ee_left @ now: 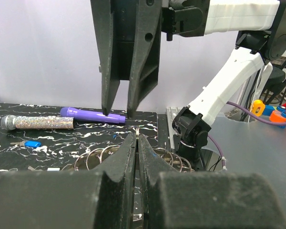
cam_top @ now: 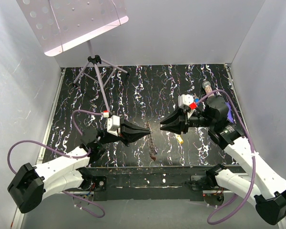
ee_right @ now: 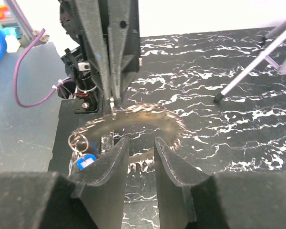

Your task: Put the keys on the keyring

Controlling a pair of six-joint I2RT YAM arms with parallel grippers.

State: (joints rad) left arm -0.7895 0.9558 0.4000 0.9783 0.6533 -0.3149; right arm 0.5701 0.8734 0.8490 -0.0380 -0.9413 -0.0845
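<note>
My left gripper (cam_top: pixel 146 130) is shut on a thin metal keyring (ee_left: pixel 137 130), held edge-on between its fingertips. A loop strung with small rings (cam_top: pixel 152 145) hangs from it, clear of the mat; in the right wrist view it is a blurred arc (ee_right: pixel 148 114). A blue-headed key (ee_right: pixel 86 161) hangs on a small ring on the loop. My right gripper (cam_top: pixel 163 127) is open and empty, facing the left gripper's tips a short gap away. A yellow-headed key (cam_top: pixel 180 139) lies on the mat below the right gripper. Another blue key (ee_left: pixel 32 143) lies on the mat.
A purple flashlight and a glittery microphone lie at the mat's far right side. A small tripod (cam_top: pixel 97 71) stands at the back left. White walls enclose the black marbled mat (cam_top: pixel 133 90).
</note>
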